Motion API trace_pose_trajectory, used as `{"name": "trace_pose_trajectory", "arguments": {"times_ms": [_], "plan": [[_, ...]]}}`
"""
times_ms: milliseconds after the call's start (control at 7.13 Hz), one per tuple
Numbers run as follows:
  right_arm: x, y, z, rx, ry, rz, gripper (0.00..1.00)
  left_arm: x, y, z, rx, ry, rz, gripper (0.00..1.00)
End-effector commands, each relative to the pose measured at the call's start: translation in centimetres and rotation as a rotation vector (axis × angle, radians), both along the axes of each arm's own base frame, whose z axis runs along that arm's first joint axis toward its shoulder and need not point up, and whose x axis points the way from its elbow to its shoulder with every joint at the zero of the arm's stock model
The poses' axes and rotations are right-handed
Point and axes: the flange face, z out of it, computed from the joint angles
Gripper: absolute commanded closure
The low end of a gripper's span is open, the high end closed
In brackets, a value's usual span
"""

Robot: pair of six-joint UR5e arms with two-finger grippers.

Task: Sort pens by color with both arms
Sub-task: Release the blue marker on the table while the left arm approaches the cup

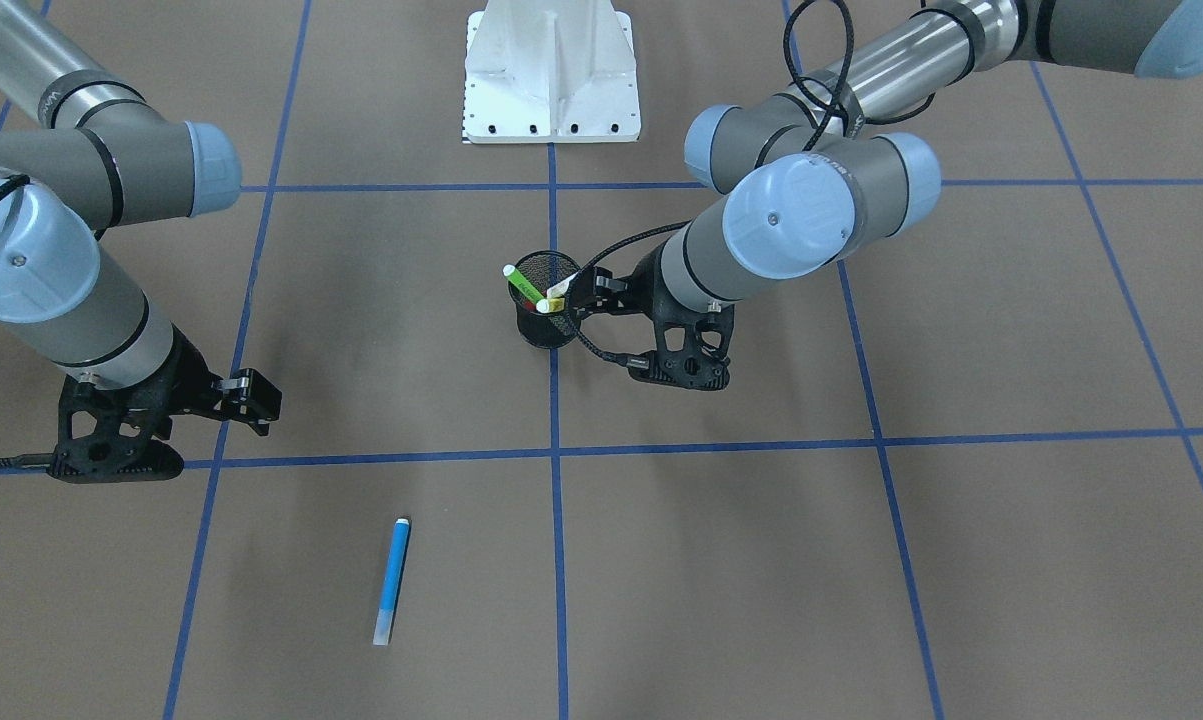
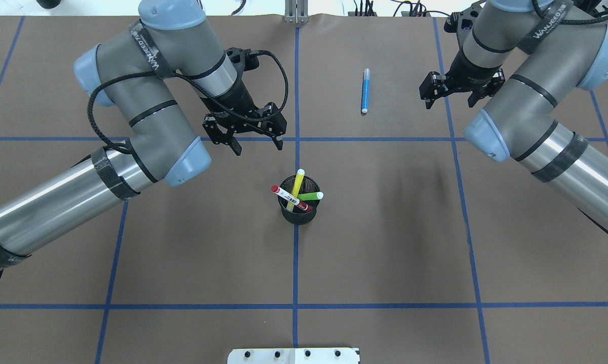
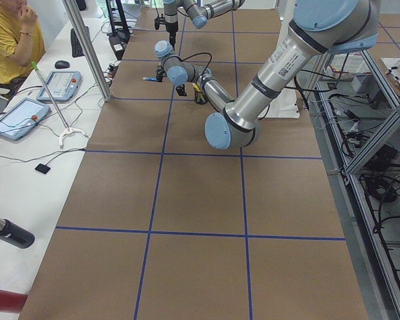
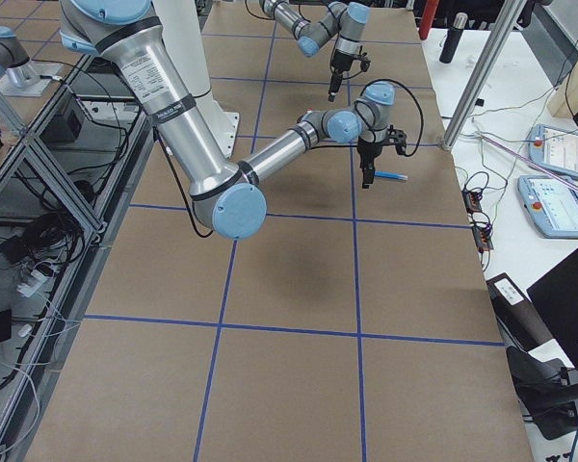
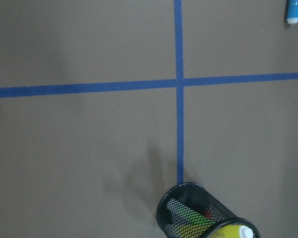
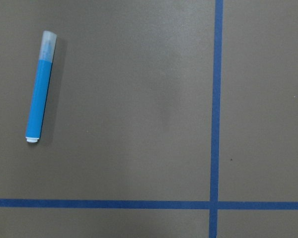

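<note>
Done, as judged: blue pen [image 2: 365,91], laid on table [image 2: 384,242] near right tool [image 2: 449,102]. Remaining: yellow pen [image 2: 297,188], green pen [image 2: 311,195], red-capped pen [image 2: 288,197], kept in mesh cup [image 2: 298,216] near left tool [image 2: 257,146]. Both tools are opened wide, empty.

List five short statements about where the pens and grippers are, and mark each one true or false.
1. The blue pen lies flat on the table, outside the mesh cup. True.
2. The yellow pen, the green pen and the red-capped pen all stand in the mesh cup. True.
3. The left gripper holds the yellow pen. False: it is open and empty, apart from the mesh cup.
4. The right gripper is shut on the blue pen. False: it is open and empty, with a gap between it and that pen.
5. The mesh cup lies tipped on its side. False: it stands upright.
</note>
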Motion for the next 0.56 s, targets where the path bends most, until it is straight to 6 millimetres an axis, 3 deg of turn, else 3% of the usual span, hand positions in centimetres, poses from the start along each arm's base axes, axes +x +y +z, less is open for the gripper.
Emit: {"name": "trace_pose_trajectory", "arguments": {"times_ms": [0, 140, 421], "plan": [[0.8, 1.0, 0.6, -0.007, -0.012, -0.007, 0.0, 1.6, 0.6, -1.0, -0.038, -0.001, 0.049, 0.02], [0.8, 1.1, 0.6, -0.007, -0.012, -0.007, 0.0, 1.8, 0.9, -1.4, -0.043, -0.006, 0.053, 0.42], [0.8, 1.1, 0.5, -0.005, -0.013, -0.007, 0.0, 2.8, 1.8, -1.3, -0.044, -0.008, 0.072, 0.47]]}}
